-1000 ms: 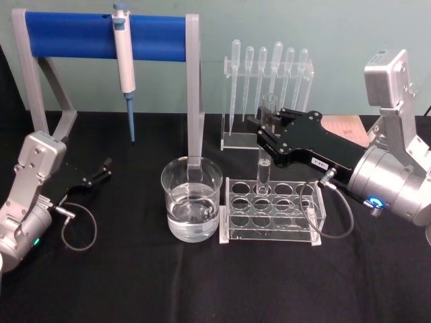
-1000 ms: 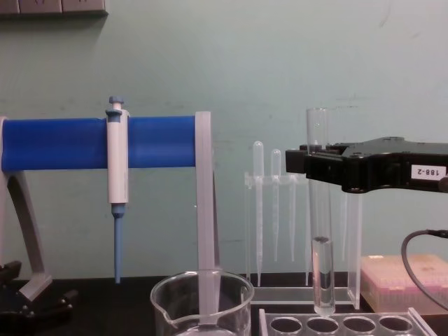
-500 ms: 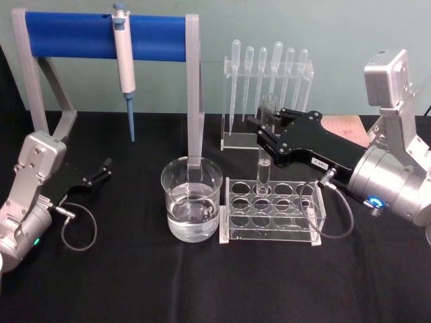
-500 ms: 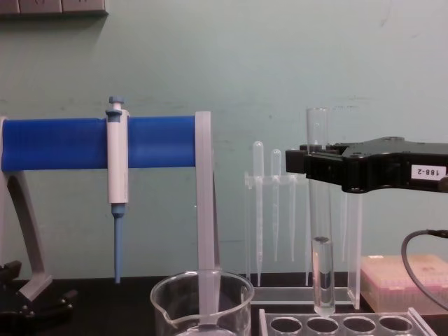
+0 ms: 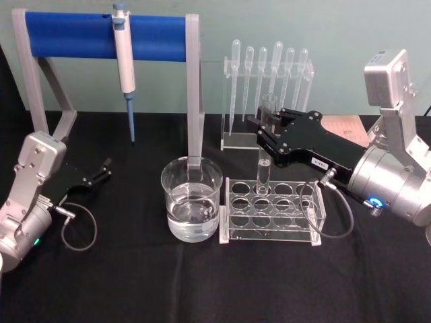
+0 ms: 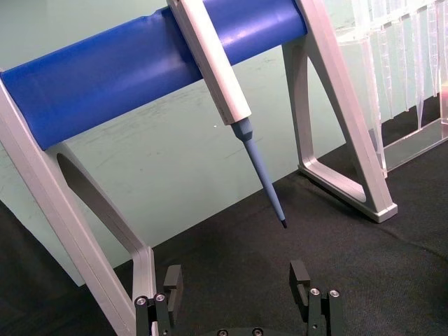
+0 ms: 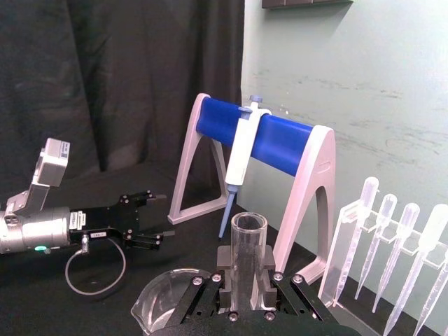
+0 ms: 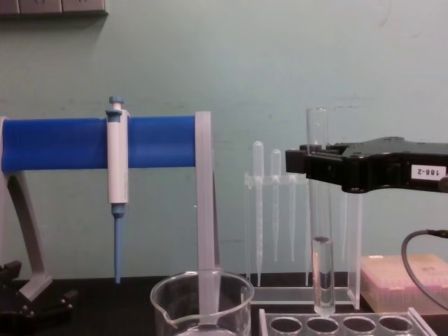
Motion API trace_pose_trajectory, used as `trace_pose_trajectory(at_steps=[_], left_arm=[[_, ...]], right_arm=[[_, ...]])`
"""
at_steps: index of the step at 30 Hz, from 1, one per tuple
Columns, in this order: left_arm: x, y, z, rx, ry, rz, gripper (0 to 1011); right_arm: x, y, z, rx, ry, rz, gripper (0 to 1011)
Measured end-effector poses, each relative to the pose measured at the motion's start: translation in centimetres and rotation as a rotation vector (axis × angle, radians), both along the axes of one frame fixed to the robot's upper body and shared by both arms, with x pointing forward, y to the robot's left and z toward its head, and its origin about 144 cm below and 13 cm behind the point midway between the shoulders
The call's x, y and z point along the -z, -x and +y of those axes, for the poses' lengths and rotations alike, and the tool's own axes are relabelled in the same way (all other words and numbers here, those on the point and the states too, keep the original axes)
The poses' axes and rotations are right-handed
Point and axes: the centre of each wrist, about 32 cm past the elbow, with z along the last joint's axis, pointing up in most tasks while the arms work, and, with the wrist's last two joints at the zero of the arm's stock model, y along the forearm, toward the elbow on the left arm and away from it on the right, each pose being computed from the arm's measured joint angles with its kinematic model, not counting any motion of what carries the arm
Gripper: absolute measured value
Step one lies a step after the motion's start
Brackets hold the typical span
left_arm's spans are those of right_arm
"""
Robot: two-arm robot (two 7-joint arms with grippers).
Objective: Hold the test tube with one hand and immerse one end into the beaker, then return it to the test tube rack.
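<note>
Nothing has budged since a second ago: arm, tube and glassware all sit exactly where they were, so this is a dead-still hover.

On the black counter [image 5: 202,286] the big blue pipette stand [image 5: 101,35] fills the back left. The right arm reaches in from the right, and its pincer [image 5: 268,129] is clenched on the test tube [image 5: 263,171] high up near the mouth, with the fingers [image 7: 264,283] pressed against the glass on either side. The beaker [image 5: 170,202], part full of water, stands just beside the left end of the test tube rack [image 5: 272,232]. The tube itself hangs upright, and from the chest camera its rounded bottom [image 8: 322,304] sits just above a back-row hole of the rack, not touching it. Over at the left, the left pincer [image 5: 106,169] is parked low by the counter, released, with its jaws well apart.

Which step is this? The tube is at the rack rather than the beaker, so it is either freshly lifted out or about to go home, and this one moment doesn't settle which. If the dip is still to come, the call is a higher lift to clear the beaker's rim, then a slide to the robot's left. If it's the return, a straight, plumb descent into that hole.
</note>
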Motion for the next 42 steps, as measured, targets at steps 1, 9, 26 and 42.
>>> trace_pose_trajectory(at_steps=[1, 9, 26, 42], left_arm=[[0.00, 0.00, 0.00, 0.000, 0.000, 0.000, 1000], [0.00, 0.00, 0.00, 0.000, 0.000, 0.000, 1000], [0.00, 0.00, 0.00, 0.000, 0.000, 0.000, 1000], [0.00, 0.00, 0.00, 0.000, 0.000, 0.000, 1000]], right_arm=[[0.00, 0.00, 0.00, 0.000, 0.000, 0.000, 228], [0.00, 0.00, 0.00, 0.000, 0.000, 0.000, 228], [0.00, 0.00, 0.00, 0.000, 0.000, 0.000, 228], [0.00, 0.00, 0.00, 0.000, 0.000, 0.000, 228]])
